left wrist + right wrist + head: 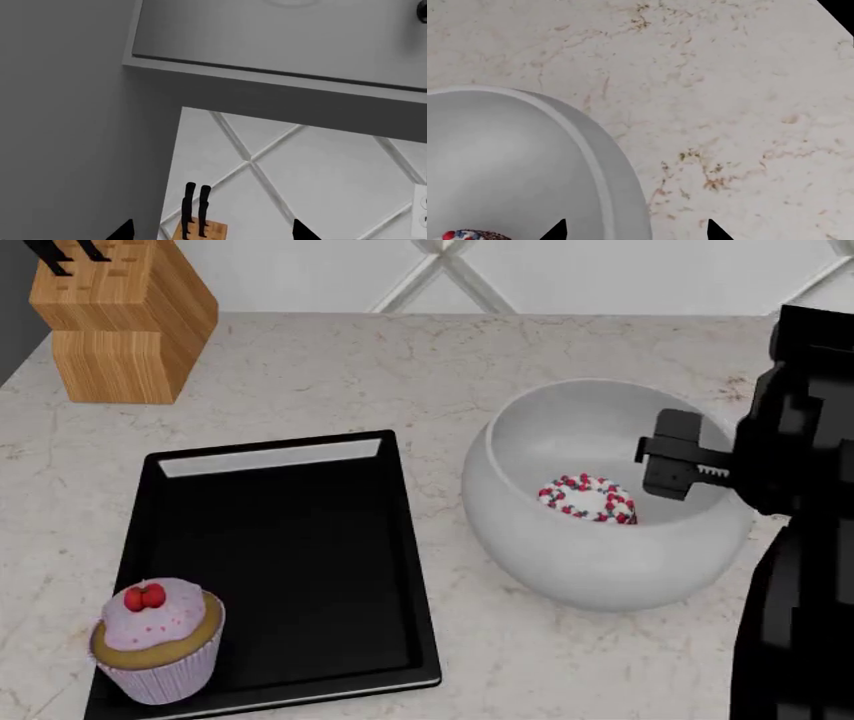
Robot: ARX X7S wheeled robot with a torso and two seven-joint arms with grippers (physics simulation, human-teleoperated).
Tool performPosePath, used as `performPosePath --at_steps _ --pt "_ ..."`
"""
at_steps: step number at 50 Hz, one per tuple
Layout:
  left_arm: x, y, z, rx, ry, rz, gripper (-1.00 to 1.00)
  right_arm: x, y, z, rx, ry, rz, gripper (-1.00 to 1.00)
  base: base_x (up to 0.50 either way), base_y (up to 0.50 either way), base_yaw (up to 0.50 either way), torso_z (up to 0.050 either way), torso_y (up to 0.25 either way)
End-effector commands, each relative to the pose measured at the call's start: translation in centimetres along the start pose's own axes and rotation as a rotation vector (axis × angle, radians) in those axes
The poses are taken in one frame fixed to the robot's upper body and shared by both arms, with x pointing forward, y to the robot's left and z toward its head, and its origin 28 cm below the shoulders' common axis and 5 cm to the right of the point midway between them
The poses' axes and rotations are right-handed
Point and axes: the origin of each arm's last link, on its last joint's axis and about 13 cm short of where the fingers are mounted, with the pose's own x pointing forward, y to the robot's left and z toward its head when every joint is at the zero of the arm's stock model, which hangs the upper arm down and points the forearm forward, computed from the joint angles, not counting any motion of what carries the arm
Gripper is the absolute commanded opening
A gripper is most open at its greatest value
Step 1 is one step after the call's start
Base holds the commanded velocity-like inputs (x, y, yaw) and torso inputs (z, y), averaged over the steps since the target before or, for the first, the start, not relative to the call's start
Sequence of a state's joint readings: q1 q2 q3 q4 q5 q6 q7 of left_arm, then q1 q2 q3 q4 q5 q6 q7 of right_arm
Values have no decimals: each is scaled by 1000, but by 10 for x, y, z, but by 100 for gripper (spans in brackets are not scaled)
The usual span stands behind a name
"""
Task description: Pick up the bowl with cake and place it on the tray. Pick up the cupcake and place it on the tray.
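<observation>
The bowl (603, 515) stands on the marble counter (400, 360) just beside the tray (287, 570), on the side away from the knife block (114, 325), and it is not on the tray; it seems tilted toward the tray, with its rim higher on the far side. The cake (587, 498) lies inside the bowl on its floor. The cupcake (156, 638) is at the near corner of the tray, the corner farthest from the bowl; it seems to rest on the tray with its wrapper overlapping the rim, but I cannot tell if it sits fully inside. So my judgement is that the cupcake part is done or almost done, and the bowl part is left to do. The right gripper (635, 231) is at the bowl's rim on the side away from the tray. In the right wrist view its two fingertips (555, 231) stand apart, one over the inside of the bowl and one over the counter outside, with the bowl's wall between them. The fingers are spread and nothing is clamped yet, so the grasp looks prepared but not closed. The left gripper (212, 231) is far from the tray and the bowl: its wrist view looks at the tiled wall (313, 175), a grey cabinet (280, 40) and the knife block. Its tips are also apart and it holds nothing. What remains, I think, is to close on the rim, lift the bowl and set it on the free part of the tray.
</observation>
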State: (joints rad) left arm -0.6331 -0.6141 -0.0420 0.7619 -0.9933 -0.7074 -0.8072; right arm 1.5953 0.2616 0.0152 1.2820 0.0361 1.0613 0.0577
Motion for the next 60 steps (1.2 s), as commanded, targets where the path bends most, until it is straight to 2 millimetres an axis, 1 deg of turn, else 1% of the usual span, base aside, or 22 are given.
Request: performPosePath --at_steps 1,7,8,15,21,24,26,27,31,39,46,49,52,56,60 --pt "-3 -1 1 5 5 -4 100 18 -9 -26 27 108 -50 100 0 0 0 0 0" --pt "-4 -1 2 5 8 -4 100 19 -11 -27 29 116 -48 100 0 0 0 0 0" --pt "-4 -1 2 4 9 -6 100 19 -11 -28 29 119 -48 -100 0 0 0 0 0" --pt "-5 -1 4 4 11 -5 100 19 -12 -28 27 122 -38 -100 0 0 0 0 0" --pt "-6 -1 4 3 11 -2 100 13 -10 -20 -14 88 -30 -100 0 0 0 0 0" --pt "-6 -1 4 4 11 2 100 6 -7 -7 -75 31 -13 -100 0 0 0 0 0" --pt "-6 -1 2 3 13 4 100 -5 -1 7 -115 -25 19 -100 0 0 0 0 0" --pt "-6 -1 2 2 13 5 100 -7 0 10 -120 -37 24 -100 0 0 0 0 0" --pt "-5 -2 2 2 10 5 100 -30 9 34 -168 -118 50 -100 0 0 -1 0 0" --pt "-3 -2 -1 5 -2 18 100 -59 24 58 -206 -209 84 -100 0 0 0 0 0" --pt "0 -2 -2 5 -14 22 100 -72 37 66 -221 -250 124 -100 0 0 0 0 0" --pt "1 -1 -1 9 -21 25 100 -73 44 66 -231 -255 143 -100 0 0 0 0 0" --pt "2 0 -1 14 -26 29 100 -72 49 65 -240 -253 158 -100 0 0 0 0 3" --pt "4 1 0 23 -32 34 100 -66 62 58 -258 -240 193 -100 0 0 0 0 0" --pt "4 4 1 29 -34 48 100 -68 75 56 -278 -235 223 -100 0 0 0 0 0"
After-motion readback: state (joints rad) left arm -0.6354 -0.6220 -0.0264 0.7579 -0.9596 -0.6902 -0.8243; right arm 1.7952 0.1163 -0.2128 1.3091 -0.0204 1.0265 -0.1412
